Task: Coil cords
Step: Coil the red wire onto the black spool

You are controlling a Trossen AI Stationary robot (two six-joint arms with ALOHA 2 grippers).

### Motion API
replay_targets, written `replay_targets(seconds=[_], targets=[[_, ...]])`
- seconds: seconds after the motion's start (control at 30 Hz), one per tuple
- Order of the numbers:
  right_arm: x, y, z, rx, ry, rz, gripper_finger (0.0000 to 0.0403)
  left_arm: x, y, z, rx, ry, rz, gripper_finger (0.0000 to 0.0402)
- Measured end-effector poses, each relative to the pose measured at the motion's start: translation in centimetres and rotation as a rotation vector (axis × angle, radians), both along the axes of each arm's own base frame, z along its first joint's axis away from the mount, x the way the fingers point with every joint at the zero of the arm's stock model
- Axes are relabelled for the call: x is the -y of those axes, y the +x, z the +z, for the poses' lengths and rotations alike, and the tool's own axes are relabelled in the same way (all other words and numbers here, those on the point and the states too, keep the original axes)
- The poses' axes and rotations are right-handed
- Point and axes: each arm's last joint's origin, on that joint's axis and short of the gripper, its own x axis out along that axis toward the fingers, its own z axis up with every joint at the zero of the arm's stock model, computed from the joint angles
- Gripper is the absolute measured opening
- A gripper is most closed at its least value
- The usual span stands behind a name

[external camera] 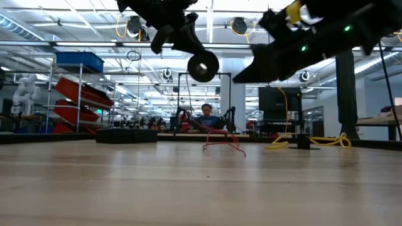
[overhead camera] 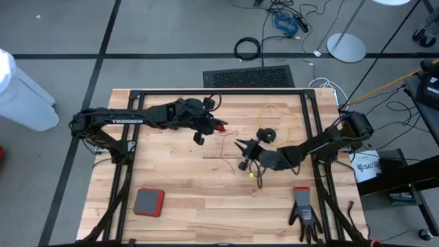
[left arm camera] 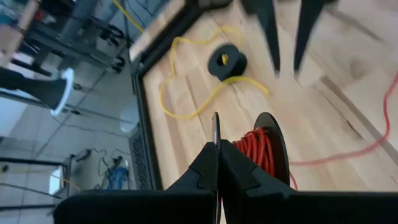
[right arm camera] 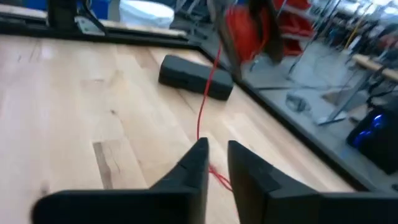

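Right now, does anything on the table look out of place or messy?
Yes. The yellow cord sprawls in loose loops beside its black reel, uncoiled. The red cord trails across the wood from the reel held by the left tool. A glove lies near the table edge.

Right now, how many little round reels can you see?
2. One reel, wound with red cord, is held up by the left gripper. The other black reel lies on the table by the yellow cord.
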Motion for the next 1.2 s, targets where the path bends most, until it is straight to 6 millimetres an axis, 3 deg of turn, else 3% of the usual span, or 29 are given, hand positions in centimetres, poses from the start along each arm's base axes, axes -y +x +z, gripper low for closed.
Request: replay_targets(seconds=[0.2, 0.37, 0.77, 1.2], targets=[[2.7, 1.2, -1.1, -0.037, 0.011, 0.084, 0.0104, 1.0, 0.3, 0.9, 0.033, -0.005, -0.042, 0.0001], [4.5, 2.2, -2.8, -0.046, 0.011, 0.146, 0.0126, 1.7, 0.4, 1.4, 0.046, -0.004, -0.066, 0.0001], [6.4, 3.2, -5.4, -0.014, -0.001, 0.194, 0.0128, 3.0, 0.7, 2.3, 0.072, -0.007, -0.116, 0.0001], [7.6, 3.8, -5.4, 0.002, 0.042, 0.248, 0.0128, 3.7, 0.9, 2.7, 0.1, -0.017, -0.155, 0.0001]])
